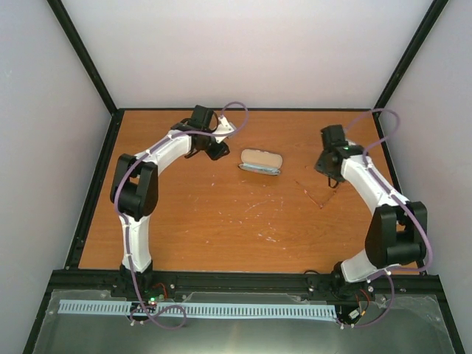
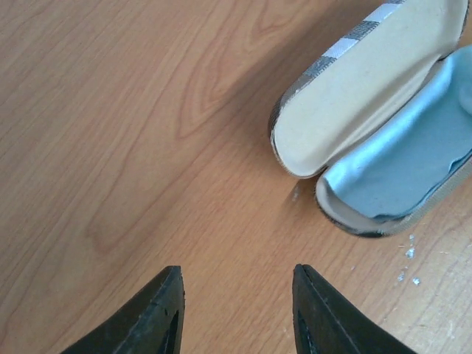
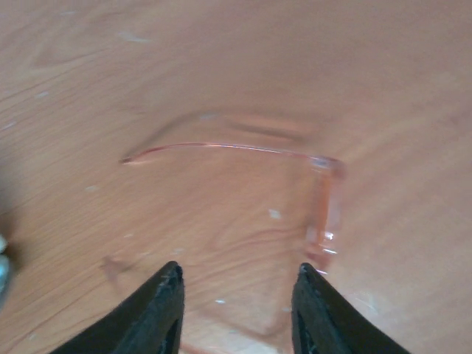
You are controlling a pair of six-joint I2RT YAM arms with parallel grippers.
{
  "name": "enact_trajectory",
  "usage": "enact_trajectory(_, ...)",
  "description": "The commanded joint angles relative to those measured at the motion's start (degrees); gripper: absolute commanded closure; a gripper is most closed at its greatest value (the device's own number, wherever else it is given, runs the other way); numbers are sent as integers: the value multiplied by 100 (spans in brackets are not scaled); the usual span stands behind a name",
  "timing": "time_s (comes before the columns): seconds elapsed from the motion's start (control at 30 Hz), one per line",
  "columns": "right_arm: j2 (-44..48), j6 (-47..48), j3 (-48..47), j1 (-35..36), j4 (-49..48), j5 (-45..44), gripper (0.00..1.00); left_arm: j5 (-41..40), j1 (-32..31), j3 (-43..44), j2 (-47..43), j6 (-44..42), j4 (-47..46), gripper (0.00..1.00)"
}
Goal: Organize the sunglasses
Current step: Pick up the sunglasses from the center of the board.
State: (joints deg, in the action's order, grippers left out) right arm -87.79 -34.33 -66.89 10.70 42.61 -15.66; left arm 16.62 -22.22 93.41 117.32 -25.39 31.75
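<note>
I see a grey case [image 1: 262, 161] with white stripes lying open on the wooden table [image 1: 221, 221], toward the far middle. Its cream-lined lid [image 2: 361, 96] is folded back, and a pale blue cloth [image 2: 413, 155] sits in the other half. Small white specks [image 2: 410, 253] dot the tabletop beside it.

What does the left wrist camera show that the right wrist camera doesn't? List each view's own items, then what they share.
Left wrist only: the striped case, lying open with a cream lining, and a pale blue cloth in one half.
Right wrist only: the sunglasses, lying on the wood with one slim arm stretched out.
Both: the wooden table, and a gripper open and empty above it, the left gripper and the right gripper.
</note>
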Motion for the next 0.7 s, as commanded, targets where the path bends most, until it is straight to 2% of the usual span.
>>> enact_trajectory(0.0,177,-587,418,-769,879,164,68,166,114,150,-142,294,-10,58)
enact_trajectory(0.03,187,-599,534,-914,876,261,73,185,127,151,-139,309,5,58)
enact_trajectory(0.1,175,-604,708,-1149,792,498,77,196,160,139,-143,329,-15,58)
enact_trajectory(0.3,-222,-492,663,-1438,557,929,72,160,240,103,-159,347,-79,58)
enact_trajectory(0.67,-788,-485,540,-1509,200,1241,71,189,279,-109,-187,456,-185,58)
